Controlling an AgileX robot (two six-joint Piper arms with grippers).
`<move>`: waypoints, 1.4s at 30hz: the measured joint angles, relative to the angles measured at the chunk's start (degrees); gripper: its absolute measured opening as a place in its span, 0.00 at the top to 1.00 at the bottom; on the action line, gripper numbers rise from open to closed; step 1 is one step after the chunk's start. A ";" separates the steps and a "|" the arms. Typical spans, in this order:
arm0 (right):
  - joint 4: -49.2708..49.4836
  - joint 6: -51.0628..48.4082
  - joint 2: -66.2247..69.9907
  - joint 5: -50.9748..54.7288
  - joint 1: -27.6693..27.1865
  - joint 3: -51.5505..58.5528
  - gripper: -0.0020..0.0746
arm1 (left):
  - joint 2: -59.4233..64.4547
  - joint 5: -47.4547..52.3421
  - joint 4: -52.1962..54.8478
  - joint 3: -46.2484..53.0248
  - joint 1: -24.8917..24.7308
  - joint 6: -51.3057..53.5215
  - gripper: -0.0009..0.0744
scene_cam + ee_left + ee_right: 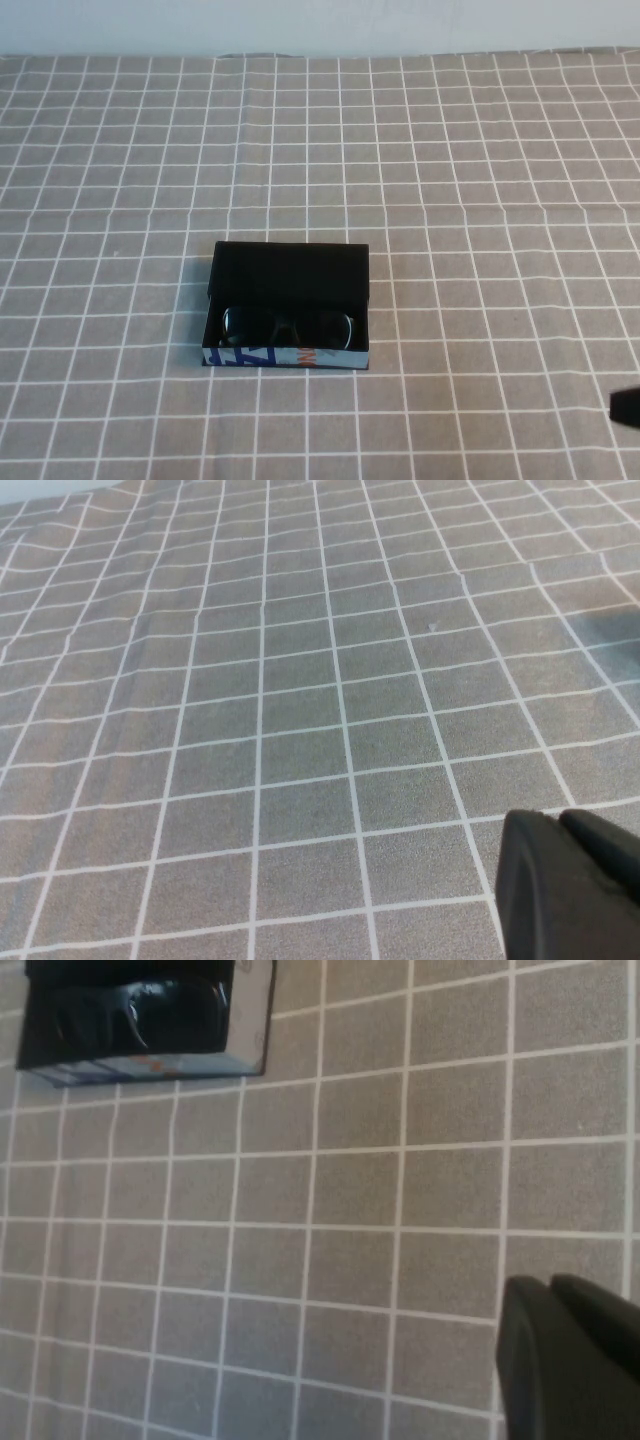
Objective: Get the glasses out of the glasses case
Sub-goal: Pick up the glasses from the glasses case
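Note:
The glasses case [288, 356] lies open in the middle of the table, its black lid [290, 270] tilted back and its light blue front wall facing me. The black glasses [287, 327] lie folded inside it. The right wrist view shows the case [150, 1065] with the glasses [150, 1005] in it, far from my right gripper [550, 1285], which is shut and empty. In the high view only a dark tip of the right gripper [626, 406] shows at the right edge. My left gripper [560, 820] is shut and empty over bare cloth, and is out of the high view.
A grey tablecloth with a white grid [450, 200] covers the whole table. A pale wall [320, 25] runs along the far edge.

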 joint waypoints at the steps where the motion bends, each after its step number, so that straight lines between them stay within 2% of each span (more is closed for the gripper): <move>1: -0.70 -1.15 2.66 1.09 0.00 -2.05 1.00 | 0.00 0.00 0.00 0.00 0.00 0.00 0.99; 5: -3.16 -4.72 14.60 3.29 2.71 -11.88 1.00 | 0.00 0.00 0.00 0.00 0.00 0.00 0.99; 11: -10.82 -7.28 31.35 3.87 17.24 -27.33 1.00 | 0.00 0.00 0.00 0.00 0.00 0.00 0.99; 15: -12.17 -14.85 41.54 4.33 25.87 -38.43 1.00 | 0.00 0.00 0.00 0.00 0.00 0.00 0.99; 19: -11.55 -25.19 50.31 6.45 31.18 -48.62 0.96 | 0.00 0.00 0.00 0.00 0.00 0.00 0.99; 21: -11.55 -30.15 54.42 7.58 32.67 -53.20 0.91 | 0.00 0.00 0.00 0.00 0.00 0.00 0.99; 25: -11.94 -37.39 61.29 9.08 34.64 -60.27 0.69 | 0.00 0.00 0.00 0.00 0.00 0.00 0.99; 28: -12.81 -40.23 65.62 9.32 35.38 -64.56 0.58 | 0.00 0.00 0.00 0.00 0.00 0.00 0.99; 32: -13.61 -41.79 70.87 10.00 35.49 -69.82 0.54 | 0.00 0.00 0.00 0.00 0.00 0.00 0.99; 42: -16.44 -42.15 77.92 12.36 35.49 -76.45 0.53 | 0.00 0.00 0.00 0.00 0.00 0.00 0.99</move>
